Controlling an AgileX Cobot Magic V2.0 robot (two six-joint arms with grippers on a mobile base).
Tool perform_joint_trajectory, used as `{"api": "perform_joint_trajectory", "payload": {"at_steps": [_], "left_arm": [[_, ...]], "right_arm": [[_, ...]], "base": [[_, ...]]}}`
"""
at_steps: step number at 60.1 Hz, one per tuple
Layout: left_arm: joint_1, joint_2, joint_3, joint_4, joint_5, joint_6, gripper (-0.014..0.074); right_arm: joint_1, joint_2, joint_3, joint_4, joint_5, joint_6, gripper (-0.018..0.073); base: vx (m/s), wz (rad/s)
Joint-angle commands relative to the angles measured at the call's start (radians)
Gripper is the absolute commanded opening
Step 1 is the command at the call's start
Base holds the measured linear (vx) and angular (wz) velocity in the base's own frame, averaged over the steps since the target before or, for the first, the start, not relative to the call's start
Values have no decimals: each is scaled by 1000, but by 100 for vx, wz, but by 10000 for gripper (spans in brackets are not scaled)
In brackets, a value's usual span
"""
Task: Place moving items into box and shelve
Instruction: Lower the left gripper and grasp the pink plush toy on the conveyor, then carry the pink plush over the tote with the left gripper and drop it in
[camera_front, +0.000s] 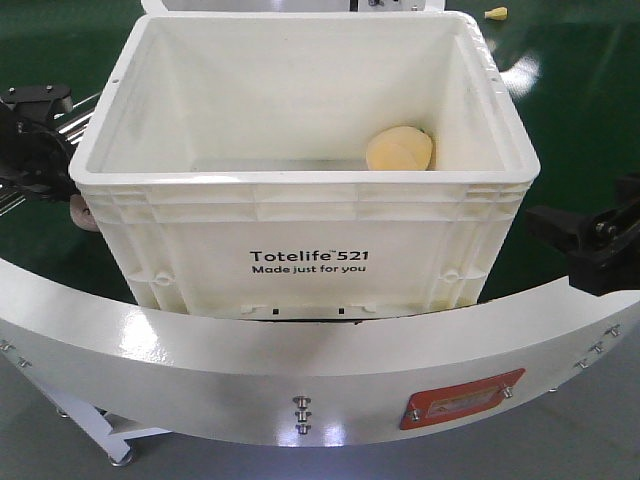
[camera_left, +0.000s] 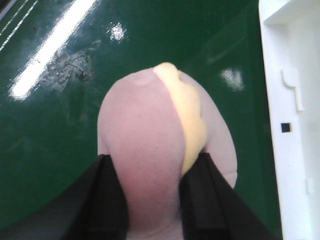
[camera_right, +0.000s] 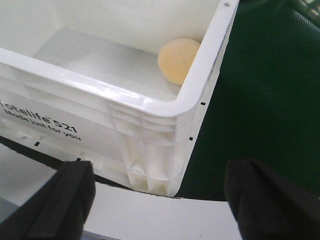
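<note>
The white box (camera_front: 300, 215) printed "Totelife 521" stands on the green surface behind a curved white rail. A pale yellow-orange moving item (camera_front: 399, 150) lies inside it by the right wall, and shows in the right wrist view too (camera_right: 177, 59). A brownish-pink moving item (camera_left: 145, 130) with a yellow strip is squeezed in my left gripper (camera_left: 153, 161), just left of the box wall (camera_left: 290, 100). In the front view only a bit of this lump (camera_front: 79, 208) peeks out beside the box. My right gripper (camera_right: 162, 170) hangs open and empty near the box's front right corner.
A curved white rail (camera_front: 250, 370) with a red label (camera_front: 462, 398) runs across the front. A small yellow object (camera_front: 495, 13) lies on the green surface at the far right. The right arm (camera_front: 590, 240) sits beside the box's right wall.
</note>
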Motion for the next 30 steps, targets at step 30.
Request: {"api": "perform_joint_trajectory", "payload": {"at_steps": [30], "left_arm": [[3,-526,-25,216,63,-113,239]], "right_arm": [[-1,-7,-29,0,-66,-5,574]], "base": [[0,0]]}}
